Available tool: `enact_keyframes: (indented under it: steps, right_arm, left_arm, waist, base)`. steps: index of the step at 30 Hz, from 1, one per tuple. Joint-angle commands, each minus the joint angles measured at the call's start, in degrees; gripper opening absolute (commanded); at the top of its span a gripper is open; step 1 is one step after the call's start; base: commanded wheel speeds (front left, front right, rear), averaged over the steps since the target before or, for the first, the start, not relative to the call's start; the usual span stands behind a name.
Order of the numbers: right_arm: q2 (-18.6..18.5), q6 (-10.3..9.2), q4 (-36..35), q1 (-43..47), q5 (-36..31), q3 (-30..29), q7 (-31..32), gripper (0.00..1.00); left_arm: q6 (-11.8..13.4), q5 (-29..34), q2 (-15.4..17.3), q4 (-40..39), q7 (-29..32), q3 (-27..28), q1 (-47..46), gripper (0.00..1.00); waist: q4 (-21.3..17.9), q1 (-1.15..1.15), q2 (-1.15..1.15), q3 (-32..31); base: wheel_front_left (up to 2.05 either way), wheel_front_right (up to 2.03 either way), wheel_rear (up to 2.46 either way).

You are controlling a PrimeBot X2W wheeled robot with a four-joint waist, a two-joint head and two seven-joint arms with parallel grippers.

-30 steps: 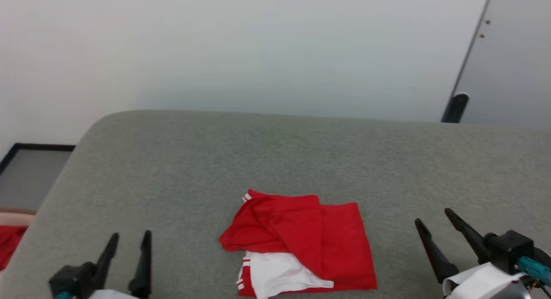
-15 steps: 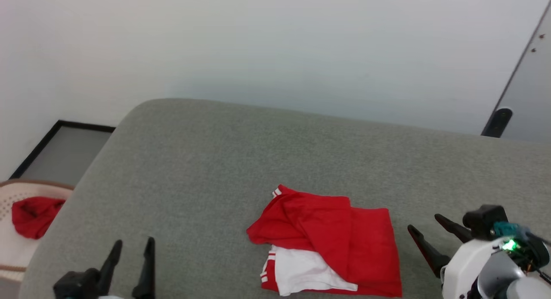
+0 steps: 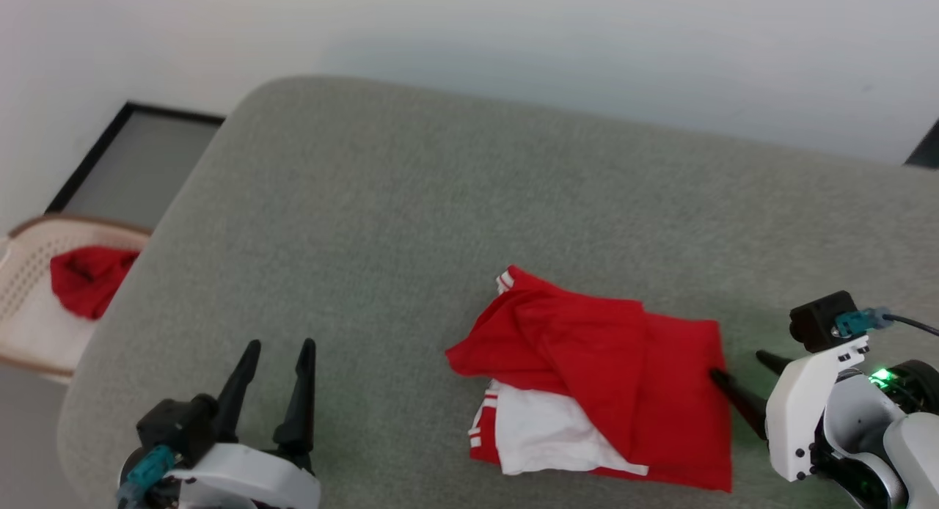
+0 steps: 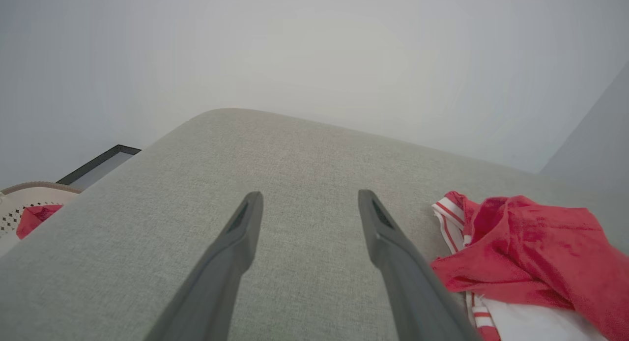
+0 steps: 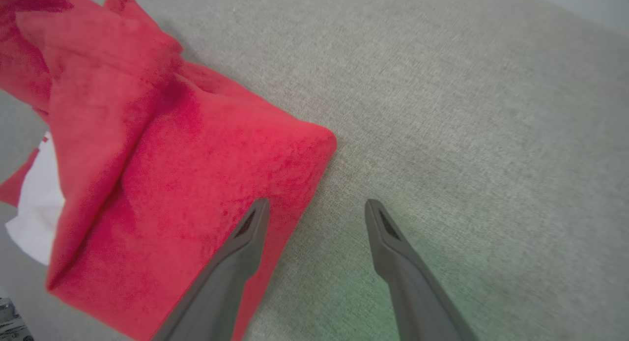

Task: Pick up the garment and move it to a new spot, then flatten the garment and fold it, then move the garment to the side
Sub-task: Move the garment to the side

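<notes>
Since a second ago the right gripper (image 3: 737, 364) has closed in on the garment (image 3: 587, 362). From the head view, its spread jaws now reach the right edge of the shirt, which lies crumpled on the grey surface (image 3: 411, 201). The left gripper (image 3: 282, 343), jaws apart, sits well off to the left. In the left wrist view the garment (image 4: 530, 242) lies just right of the open jaws. In the right wrist view one jaw overlies the red edge, the other bare surface, clamping nothing.

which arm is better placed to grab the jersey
Right, probably: the right gripper is open with one finger at the edge of the garment, while the left gripper, also open, stands apart from it.
</notes>
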Motion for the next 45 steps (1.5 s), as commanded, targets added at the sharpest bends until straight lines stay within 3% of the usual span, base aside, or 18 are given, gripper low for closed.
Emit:
enact_keyframes:
  steps: [1,14,15,16,30,45]
  right_arm:
    - [0.14,-0.09,0.08,-0.58,0.79,0.07,0.54,1.0]
    - [2.1,-0.07,1.83,0.85,6.96,0.83,20.32,1.0]
    - [2.15,-0.03,1.58,0.99,7.18,1.43,21.5,0.62]
    - [2.22,-0.02,1.3,0.94,7.42,1.44,22.05,0.0]
    - [-1.42,-0.11,1.84,-5.8,4.56,-3.03,19.54,0.0]
    - [-11.1,-0.1,2.68,-14.09,3.28,-0.24,15.85,0.0]
  left_arm:
    - [-0.31,0.46,-0.24,0.17,-0.09,0.0,-0.65,1.0]
    - [-2.14,1.11,-2.61,2.93,-0.51,1.01,-2.78,1.0]
    - [-2.26,1.08,-2.75,2.98,-0.52,1.07,-2.95,1.0]
    - [-2.38,1.16,-2.86,3.06,-0.53,1.16,-3.01,1.0]
    - [-3.6,2.26,-4.19,4.0,-0.48,2.31,-2.6,1.0]
    - [-4.53,2.67,-4.39,4.64,-0.49,1.64,-2.15,1.0]
  waist:
    - [2.54,0.0,0.0,3.78]
    - [3.6,0.0,0.0,5.36]
    - [3.59,0.0,0.0,5.4]
    - [3.53,0.0,0.0,5.43]
    - [1.11,0.0,0.0,2.56]
    - [-2.51,0.0,0.0,0.13]
  base:
    - [0.0,0.0,0.0]
    - [0.0,0.0,0.0]
    - [0.0,0.0,0.0]
    - [0.0,0.0,0.0]
    - [0.0,0.0,0.0]
    - [0.0,0.0,0.0]
